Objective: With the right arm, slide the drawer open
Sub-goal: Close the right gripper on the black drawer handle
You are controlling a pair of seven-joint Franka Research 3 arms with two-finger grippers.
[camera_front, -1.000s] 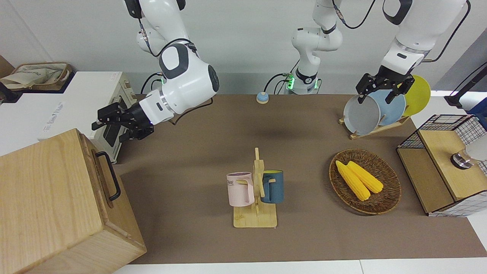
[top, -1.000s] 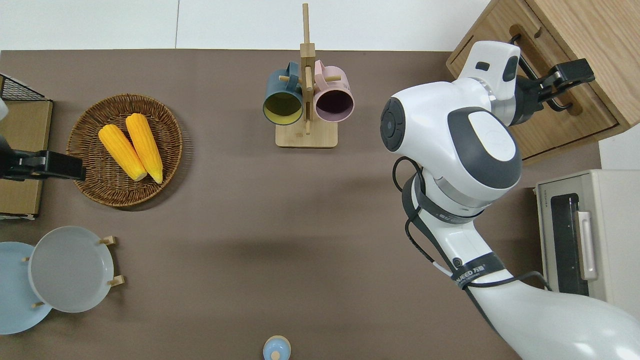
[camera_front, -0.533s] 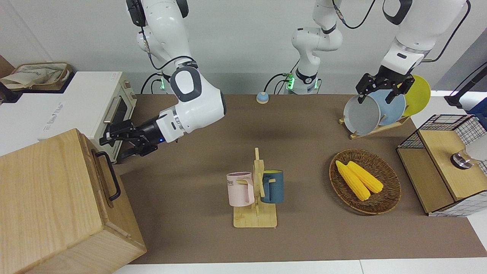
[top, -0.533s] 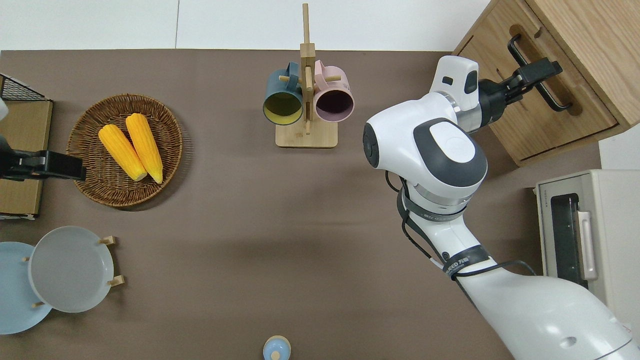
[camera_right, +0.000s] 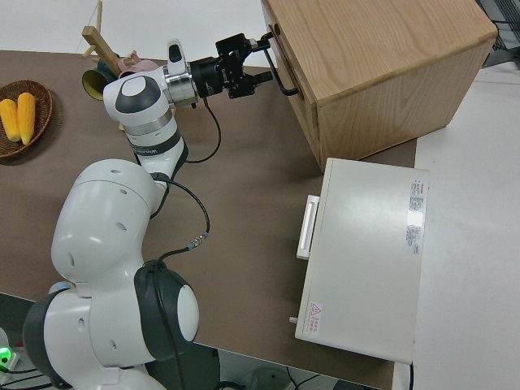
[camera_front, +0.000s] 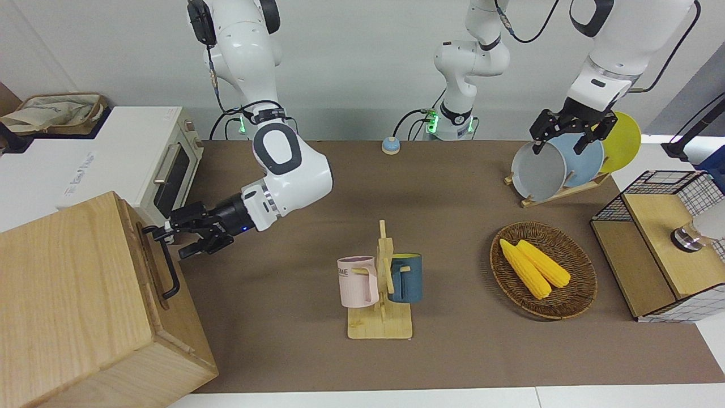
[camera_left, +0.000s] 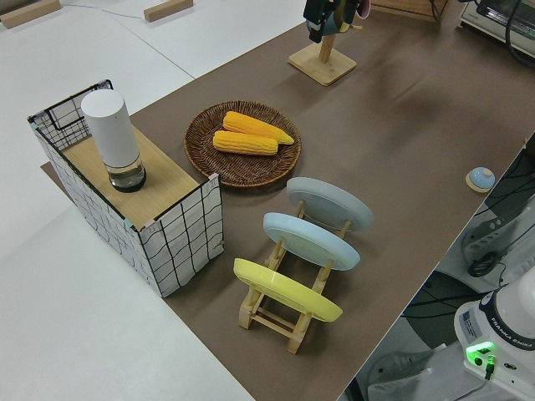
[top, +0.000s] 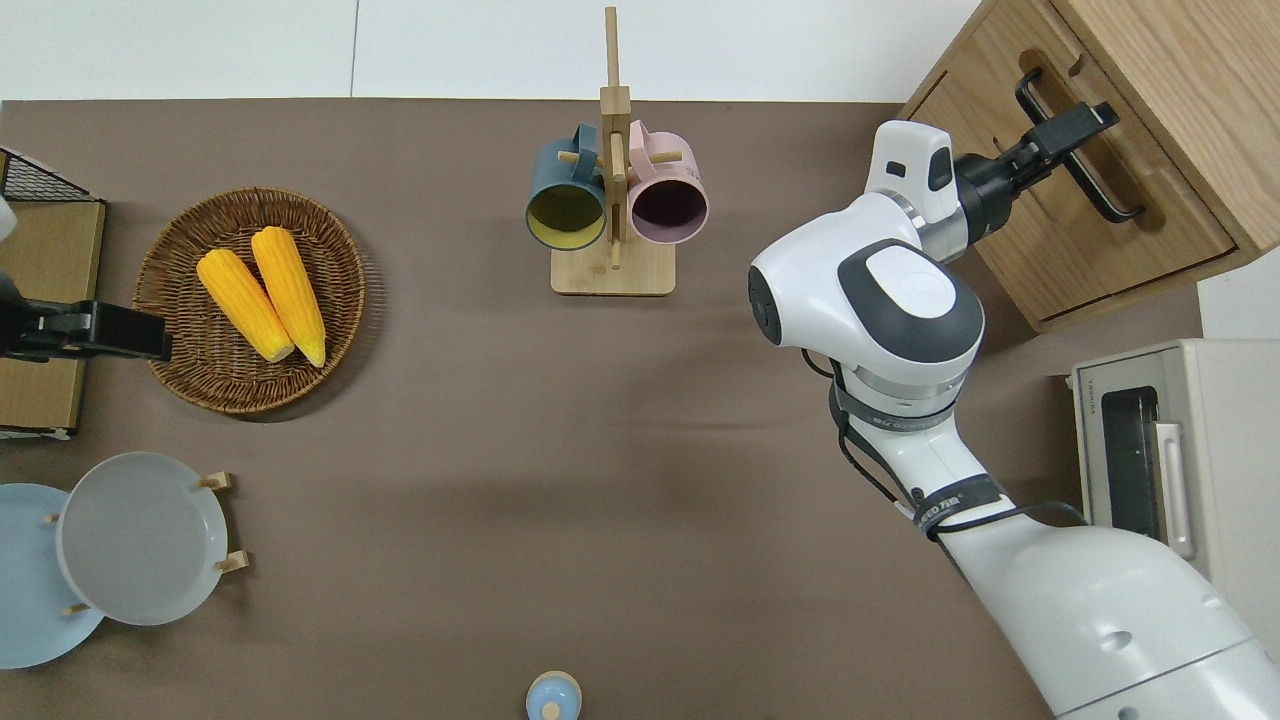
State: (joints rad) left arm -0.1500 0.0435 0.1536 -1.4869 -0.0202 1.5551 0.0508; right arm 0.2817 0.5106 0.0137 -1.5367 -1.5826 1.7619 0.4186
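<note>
At the wooden cabinet point(camera_front: 73, 306), the drawer point(top: 1060, 200) sits closed in its front; the right gripper point(camera_front: 173, 237) has its fingers spread around the black bar handle point(camera_front: 165, 262). The left arm is parked.

The pale-wood drawer point(top: 1075, 190) sits closed in its box cabinet; my right hand point(top: 1080, 125) reaches its black bar handle point(top: 1085, 145), fingers spread.

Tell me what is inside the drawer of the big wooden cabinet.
Nothing inside shows: the drawer is shut flush in the wooden cabinet, so its contents are hidden. Only its pale front and black bar handle show, with the right gripper at the handle.
</note>
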